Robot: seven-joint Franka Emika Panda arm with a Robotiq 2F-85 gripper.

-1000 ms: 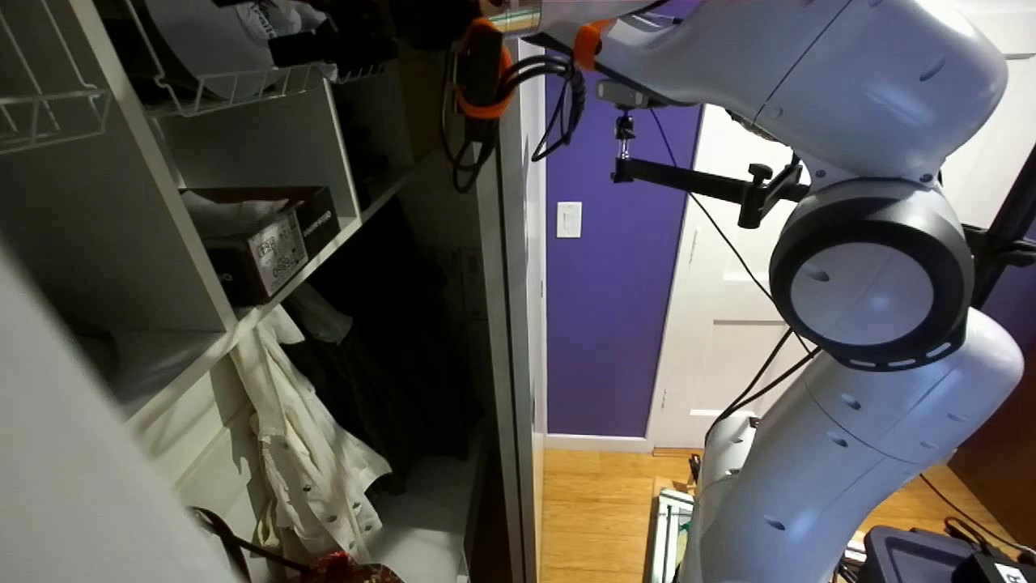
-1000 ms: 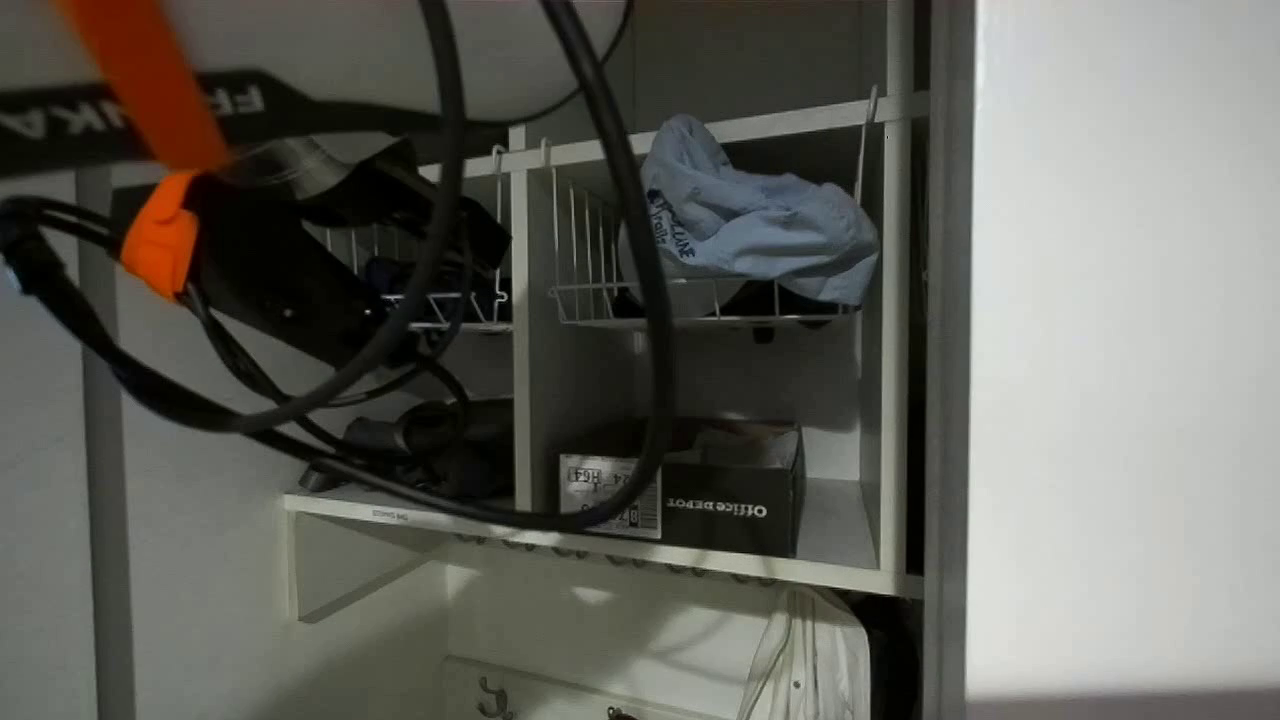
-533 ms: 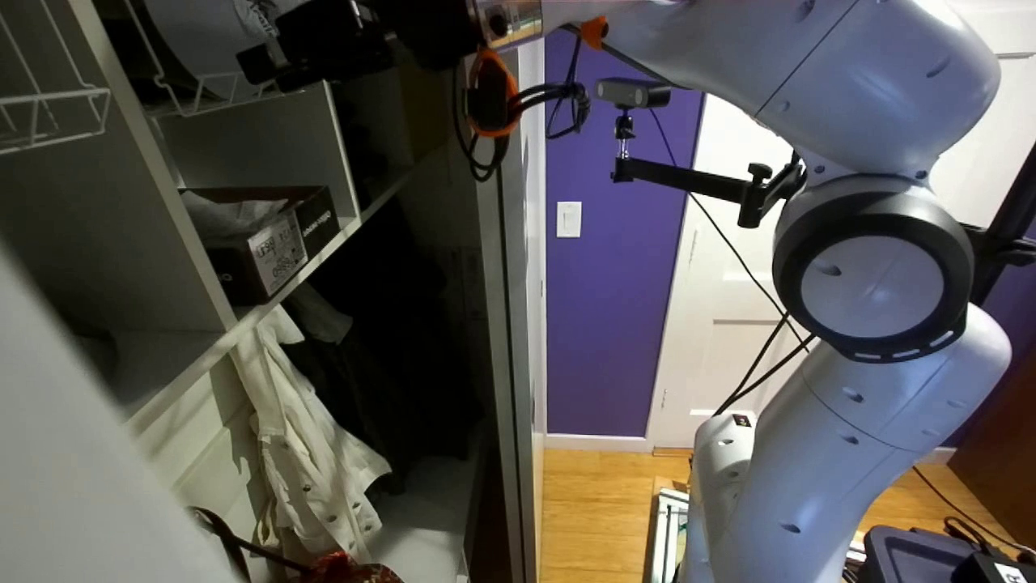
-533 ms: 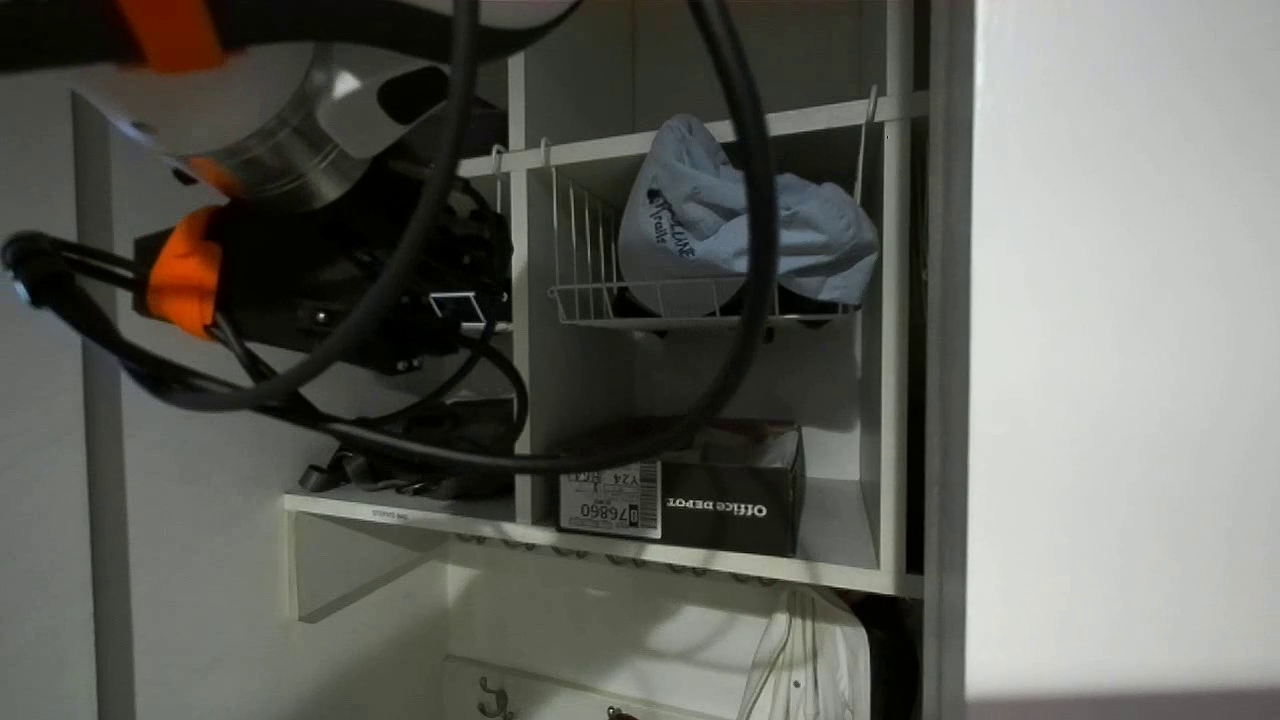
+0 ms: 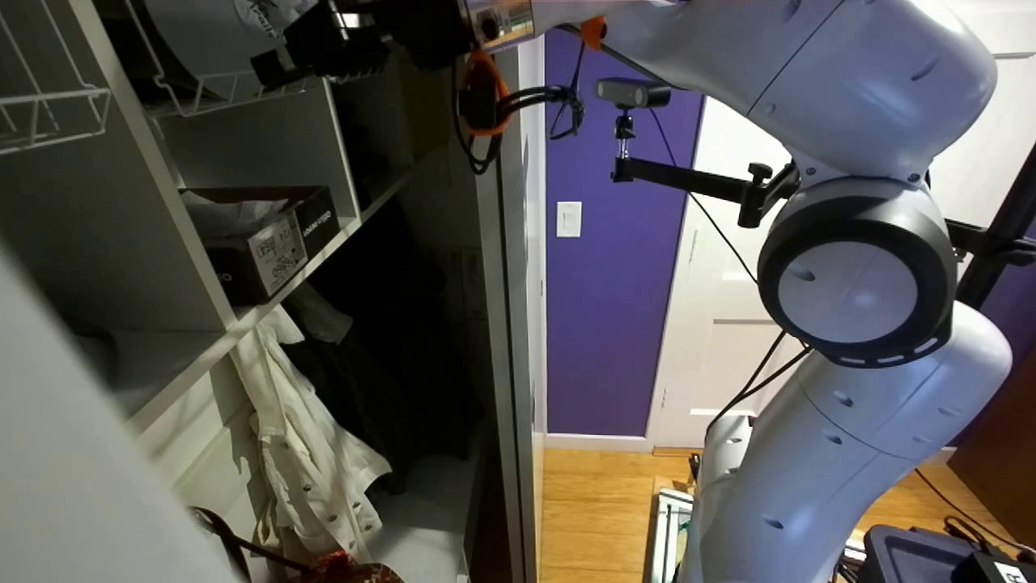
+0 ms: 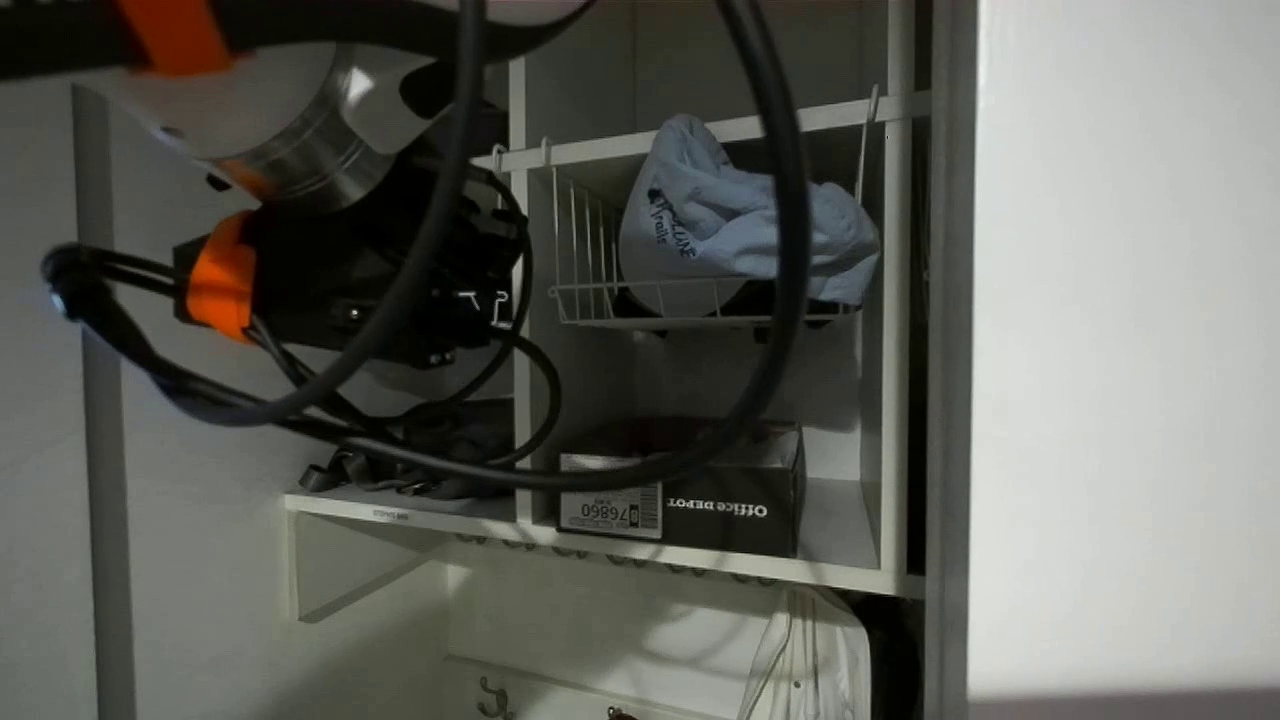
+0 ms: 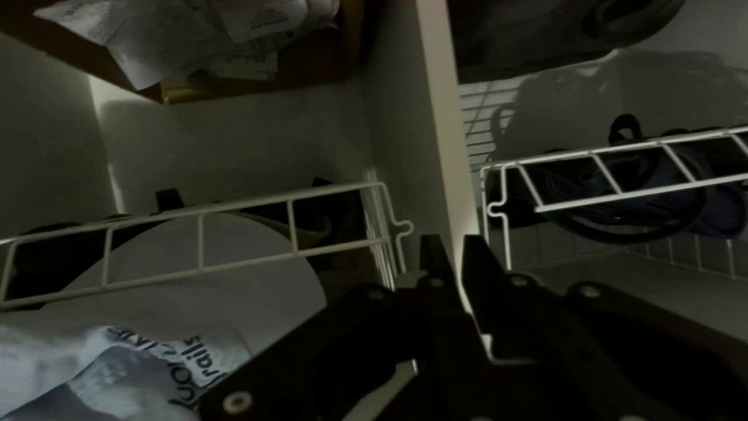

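Observation:
My gripper (image 7: 453, 242) is in front of the pale edge of a vertical shelf divider (image 7: 438, 111) in the wrist view. A narrow gap separates its black fingers, with nothing held between them. Whether the tips touch the divider, I cannot tell. To the left, a pale cap (image 7: 193, 362) with dark lettering lies in a white wire basket (image 7: 201, 257). Right of the divider is another wire basket (image 7: 637, 190) with dark items in it. In an exterior view the dark gripper (image 5: 271, 66) shows near the cap's basket; cables partly cover the hand in an exterior view.
A dark open box (image 6: 735, 505) holding white packets stands on the shelf (image 6: 840, 575) under the cap's basket. Dark gear (image 6: 430, 450) lies on the neighbouring shelf. A white garment (image 5: 312, 453) hangs below. Loose black cables (image 6: 780, 250) loop from the arm beside the closet's door frame (image 5: 506, 340).
The hand has turned and shifted, showing more of the silver wrist in an exterior view, and the cables have swung along. Cap, box and baskets look unmoved.

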